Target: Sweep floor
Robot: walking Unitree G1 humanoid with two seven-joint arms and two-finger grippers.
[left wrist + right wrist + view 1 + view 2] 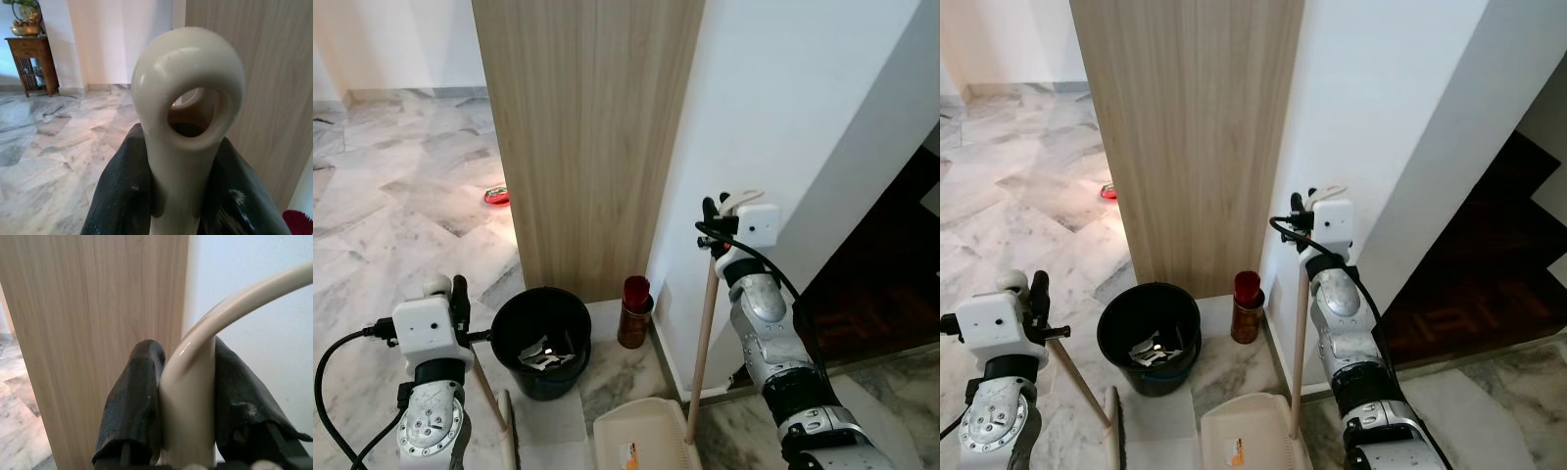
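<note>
Left gripper (460,294) clamped on cream loop-ended top of wooden broom handle (487,390); handle slanting down and forward from fingers to floor beside black round plastic bin (543,338). Right gripper (710,217) clamped on cream curved hook top of upright wooden dustpan pole (702,338); beige plastic dustpan (641,436) directly below on grey marble floor (401,196). Red-capped brown can (634,311) between bin and pole, against light wood panel (582,127). Small red object (496,196) far ahead on floor.
</note>
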